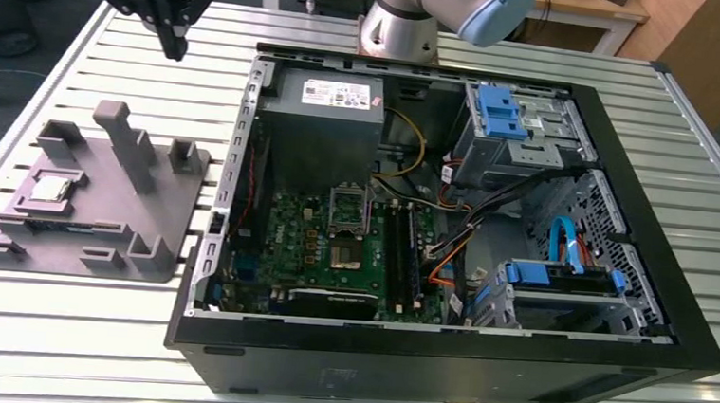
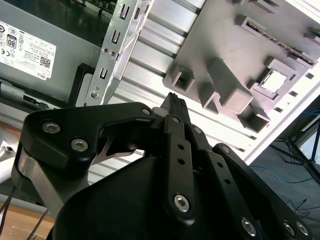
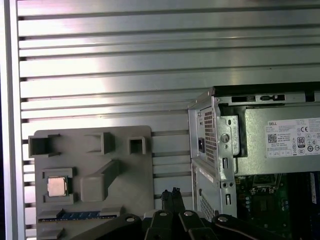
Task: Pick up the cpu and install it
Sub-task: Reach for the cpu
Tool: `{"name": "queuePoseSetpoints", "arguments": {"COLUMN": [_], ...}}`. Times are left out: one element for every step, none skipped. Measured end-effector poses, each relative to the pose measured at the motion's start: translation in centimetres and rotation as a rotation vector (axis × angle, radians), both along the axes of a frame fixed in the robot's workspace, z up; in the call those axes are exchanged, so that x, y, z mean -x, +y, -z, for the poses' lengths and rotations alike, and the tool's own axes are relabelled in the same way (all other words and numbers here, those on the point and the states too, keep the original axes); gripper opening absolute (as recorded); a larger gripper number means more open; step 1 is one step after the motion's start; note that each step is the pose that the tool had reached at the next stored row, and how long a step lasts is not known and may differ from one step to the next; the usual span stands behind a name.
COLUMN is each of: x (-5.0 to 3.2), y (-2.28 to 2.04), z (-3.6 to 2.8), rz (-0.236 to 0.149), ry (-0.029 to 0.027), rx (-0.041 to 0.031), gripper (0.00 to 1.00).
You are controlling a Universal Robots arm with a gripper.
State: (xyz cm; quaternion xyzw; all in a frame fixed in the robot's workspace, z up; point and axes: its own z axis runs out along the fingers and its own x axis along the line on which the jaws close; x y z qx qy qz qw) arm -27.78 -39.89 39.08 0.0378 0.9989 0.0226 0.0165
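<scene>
**Status: task not started on the part itself; neither pick-up nor installation shows as done.**

1. Location of the part. The cpu [image 1: 54, 186] lies flat in its square recess on the grey holder tray [image 1: 172, 209]. The tray rests on the slatted metal tabletop [image 1: 84, 334], just beside the open computer case [image 1: 450, 365], on the exterior view's left. The first wrist view shows the cpu [image 3: 57, 187] seated in that same recess, with nothing touching it.

2. Arm. The gripper [image 1: 174, 46] hangs above the tabletop beyond the far end of the tray, well apart from the cpu and outside the case. In both wrist views the fingers [image 3: 176, 192] are drawn together to a narrow point with nothing between them. The gripper is empty.

3. Destination. Inside the case, the socket [image 1: 348, 254] on the green motherboard [image 1: 292, 237] looks dark, with no silvery lid in it. I judge it vacant, though its fine detail cannot be made out.

4. Outstanding, as judged from the above: gripping the cpu, carrying it over the case wall, and seating it in the socket.
</scene>
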Motion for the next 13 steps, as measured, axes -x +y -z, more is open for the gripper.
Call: {"name": "queuePoseSetpoints", "arguments": {"x": [0.03, 0.05, 0.08, 0.11, 0.14, 0.16, 0.19, 0.22, 0.25, 0.27, 0.3, 0.33, 0.35], "y": [0.0, 0.0, 0.0, 0.0, 0.0, 0.0, 0.0, 0.0, 0.0, 0.0, 0.0, 0.0, 0.0], "z": [0.0, 0.0, 0.0, 0.0, 0.0, 0.0, 0.0, 0.0, 0.0, 0.0, 0.0, 0.0, 0.0], "rz": [0.0, 0.0, 0.0, 0.0, 0.0, 0.0, 0.0, 0.0, 0.0, 0.0, 0.0, 0.0, 0.0], "ry": [0.0, 0.0, 0.0001, 0.0, 0.0, 0.0, 0.0, 0.0001, 0.0, 0.0, 0.0, 0.0, 0.0001], "rx": [0.0, 0.0, 0.0, 0.0, 0.0, 0.0, 0.0, 0.0, 0.0, 0.0, 0.0, 0.0, 0.0], "gripper": [0.11, 0.11, 0.11, 0.11, 0.11, 0.11, 0.11, 0.11, 0.11, 0.11, 0.11, 0.11, 0.11]}}
